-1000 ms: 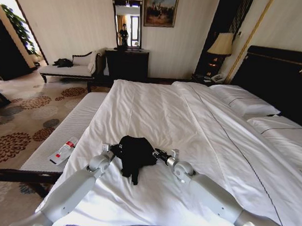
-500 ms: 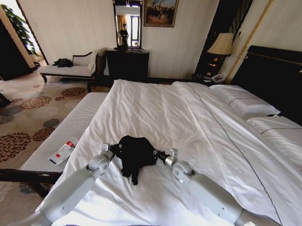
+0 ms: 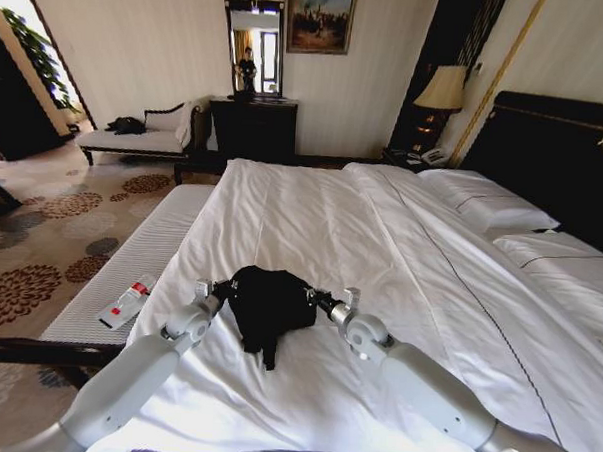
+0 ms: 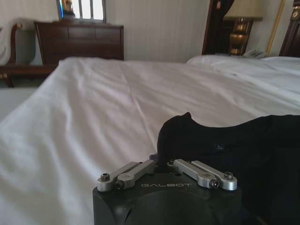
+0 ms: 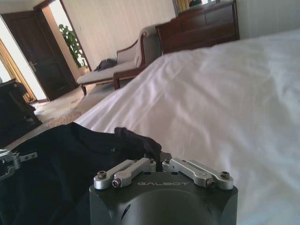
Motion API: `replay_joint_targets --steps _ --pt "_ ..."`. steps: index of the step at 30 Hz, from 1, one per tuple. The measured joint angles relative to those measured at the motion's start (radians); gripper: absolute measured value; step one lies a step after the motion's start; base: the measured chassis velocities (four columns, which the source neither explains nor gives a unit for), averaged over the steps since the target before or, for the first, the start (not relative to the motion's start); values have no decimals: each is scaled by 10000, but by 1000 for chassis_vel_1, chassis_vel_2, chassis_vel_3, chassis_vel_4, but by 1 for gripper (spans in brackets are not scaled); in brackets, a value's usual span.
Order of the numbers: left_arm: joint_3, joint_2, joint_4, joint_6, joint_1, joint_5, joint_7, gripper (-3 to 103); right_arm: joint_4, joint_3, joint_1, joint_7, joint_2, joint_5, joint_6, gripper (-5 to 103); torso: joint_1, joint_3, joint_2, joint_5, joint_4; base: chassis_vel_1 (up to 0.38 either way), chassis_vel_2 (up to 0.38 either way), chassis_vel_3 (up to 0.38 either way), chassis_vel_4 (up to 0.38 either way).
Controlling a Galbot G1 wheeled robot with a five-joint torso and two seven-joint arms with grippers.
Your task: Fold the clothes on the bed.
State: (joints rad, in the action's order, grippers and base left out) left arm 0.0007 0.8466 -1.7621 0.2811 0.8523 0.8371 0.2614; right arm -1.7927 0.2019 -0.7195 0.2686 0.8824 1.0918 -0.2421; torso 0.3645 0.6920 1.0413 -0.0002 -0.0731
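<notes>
A black garment [image 3: 268,305] lies bunched on the near part of the white bed [image 3: 381,249], one strip trailing toward me. My left gripper [image 3: 218,294] is shut on its left edge and my right gripper [image 3: 318,302] is shut on its right edge. In the left wrist view the left gripper [image 4: 161,161] pinches a raised fold of the black garment [image 4: 234,150]. In the right wrist view the right gripper [image 5: 161,161] pinches another fold of the black garment [image 5: 61,164], with the left gripper [image 5: 14,159] beyond it.
A narrow light bench [image 3: 140,259] runs along the bed's left side with a white and red object [image 3: 126,303] on it. Pillows [image 3: 488,204] and a dark headboard [image 3: 555,147] are at the right. A dark dresser [image 3: 254,129] and a chaise [image 3: 135,139] stand by the far wall.
Both grippers have risen, carrying the black garment with them. The right gripper has closed on it.
</notes>
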Motion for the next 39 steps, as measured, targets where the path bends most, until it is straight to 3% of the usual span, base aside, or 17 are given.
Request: replay_joint_targets --steps 8,21,29,39 --pt "-2 -679 -911 110 -962 477 265 0 -843 -307 844 864 -276 1029 -388 1 0 0 1 4 0 0 0 0 0" --pt "-464 -1725 -1717 527 -2423 1788 440 0 -2263 -650 2412 1611 -1983 2411 -807 1 0 0 0 2 -1 0 0 0 0" --pt "-137 -2106 -1645 794 -4839 2984 690 0 -2124 -256 5007 1830 -2602 3528 -993 1 2 0 0 2 -1 0 0 0 0" --pt "401 -2387 -1398 964 -6696 3875 707 0 -1565 200 6679 1858 -2945 4392 -1040 1 0 0 0 1 0 0 0 0 0"
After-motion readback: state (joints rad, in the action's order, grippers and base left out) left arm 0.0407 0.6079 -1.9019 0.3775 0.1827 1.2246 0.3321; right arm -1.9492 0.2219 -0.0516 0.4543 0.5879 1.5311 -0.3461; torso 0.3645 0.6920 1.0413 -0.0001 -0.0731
